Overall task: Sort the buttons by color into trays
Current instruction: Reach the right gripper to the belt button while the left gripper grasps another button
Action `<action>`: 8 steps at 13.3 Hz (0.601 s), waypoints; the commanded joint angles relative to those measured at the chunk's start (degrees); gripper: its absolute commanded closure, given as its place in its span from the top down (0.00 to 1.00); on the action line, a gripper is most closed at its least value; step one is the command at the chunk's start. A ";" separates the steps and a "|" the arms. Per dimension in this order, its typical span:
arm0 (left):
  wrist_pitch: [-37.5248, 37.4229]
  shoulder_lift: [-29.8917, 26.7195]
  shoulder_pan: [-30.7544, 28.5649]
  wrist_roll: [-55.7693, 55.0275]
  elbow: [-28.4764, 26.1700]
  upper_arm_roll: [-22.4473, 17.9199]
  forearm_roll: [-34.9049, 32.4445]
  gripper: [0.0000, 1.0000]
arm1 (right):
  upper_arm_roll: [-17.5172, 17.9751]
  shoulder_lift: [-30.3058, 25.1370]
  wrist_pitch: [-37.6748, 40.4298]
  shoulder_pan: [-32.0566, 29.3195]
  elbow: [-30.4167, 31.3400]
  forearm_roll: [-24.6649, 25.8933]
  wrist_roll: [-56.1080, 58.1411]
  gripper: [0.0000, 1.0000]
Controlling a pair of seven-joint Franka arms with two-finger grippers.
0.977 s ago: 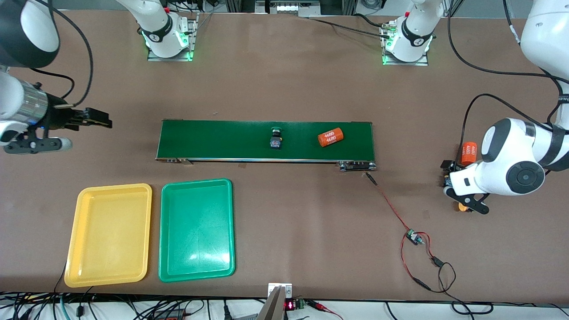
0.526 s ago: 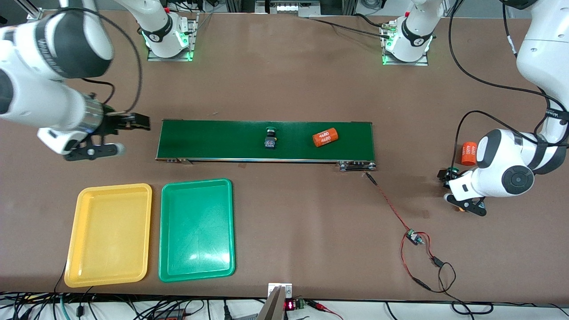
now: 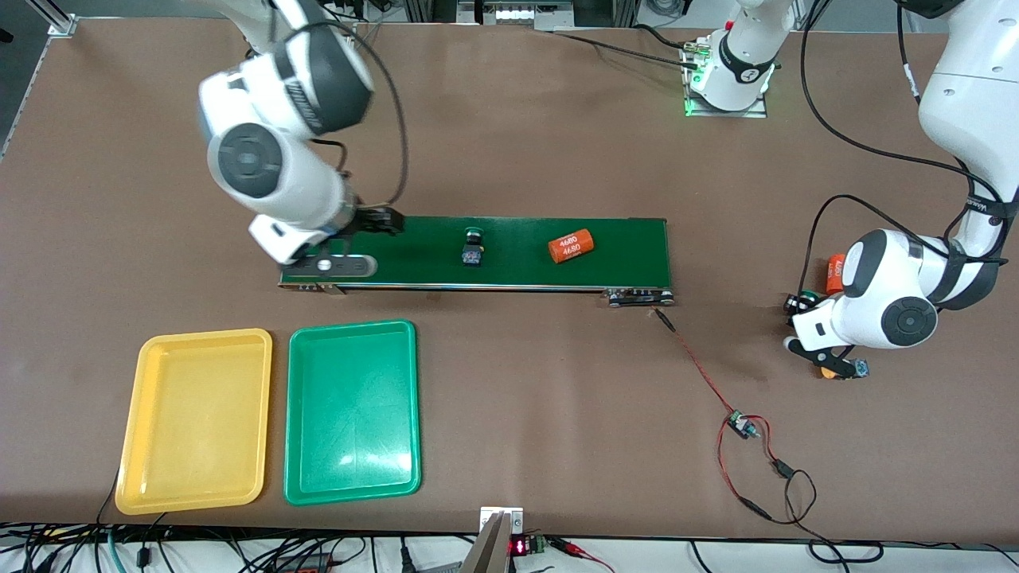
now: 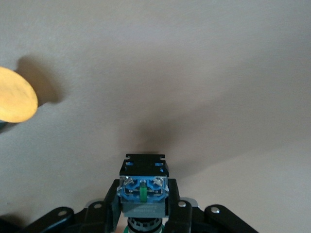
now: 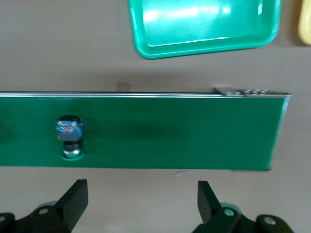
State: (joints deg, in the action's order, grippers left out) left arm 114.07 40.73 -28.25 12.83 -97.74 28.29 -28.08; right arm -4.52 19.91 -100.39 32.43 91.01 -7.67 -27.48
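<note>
Blocky black button, glossy green tray

We read "4680" printed twice in white on the orange cylinder lying on the conveyor belt — nothing else legible

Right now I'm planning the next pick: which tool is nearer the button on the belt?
Right. The right tool hangs over the belt's end beside the button; the left tool is off the belt.

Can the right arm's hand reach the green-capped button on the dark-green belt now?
Probably yes: the right hand hovers open over the belt, and nothing stands between it and the black-bodied green-capped button.
</note>
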 commanded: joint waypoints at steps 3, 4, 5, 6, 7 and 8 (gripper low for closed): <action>-13.41 -5.83 -0.40 -10.32 -0.26 12.03 4.76 0.07 | -0.67 3.02 -10.77 6.14 4.44 -0.68 -8.80 1.00; -14.48 -5.84 -0.14 -14.37 -0.35 13.88 6.26 0.07 | -0.75 3.90 -12.18 7.64 4.71 -0.68 -11.26 1.00; -14.75 -5.40 0.21 -17.72 -0.52 15.72 6.80 0.09 | -0.75 4.86 -12.98 8.61 4.62 -0.68 -13.11 1.00; -14.75 -4.87 0.48 -20.89 -0.87 17.31 8.11 0.09 | -0.75 5.74 -13.69 8.88 4.62 -0.42 -14.26 1.00; -14.58 -3.74 0.48 -22.92 -0.96 17.93 11.34 0.10 | -0.75 6.97 -14.74 9.23 4.71 -0.33 -14.36 1.00; -13.97 -3.20 0.66 -23.64 -1.14 18.02 14.42 0.10 | -0.75 7.59 -15.53 9.32 4.97 -0.15 -14.36 1.00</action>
State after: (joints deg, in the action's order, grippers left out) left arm 99.86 36.01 -26.82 -8.42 -98.50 45.43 -17.92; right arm -4.57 26.58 -114.14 41.17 95.40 -7.70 -40.78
